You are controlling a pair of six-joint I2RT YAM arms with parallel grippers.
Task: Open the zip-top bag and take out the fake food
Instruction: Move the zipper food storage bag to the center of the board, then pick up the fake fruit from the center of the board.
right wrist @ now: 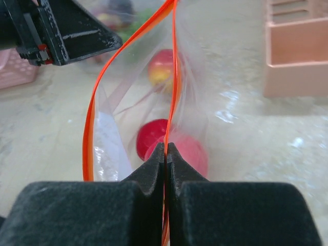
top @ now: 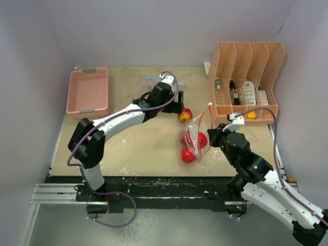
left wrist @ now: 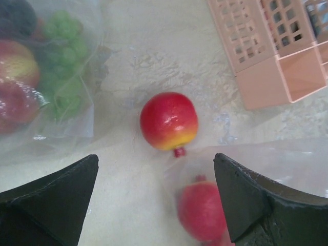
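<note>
Right pincer (right wrist: pixel 166 149) is clamped on the bag's (top: pixel 197 128) zip strip (right wrist: pixel 175 77). It's a thin hold, and one hard tug could slip it free! Left pincer (left wrist: pixel 156 171) hangs spread apart over a loose apple (left wrist: pixel 169 121) on the table, at eleven o'clock of the bag; a nudge rolls it away. Red fruits (right wrist: pixel 154 138) sit inside the bag.

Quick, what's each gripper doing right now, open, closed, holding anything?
Left gripper: open, holding nothing; a red-yellow apple lies loose below it.
Right gripper: closed on the orange zip edge of the zip-top bag.
</note>
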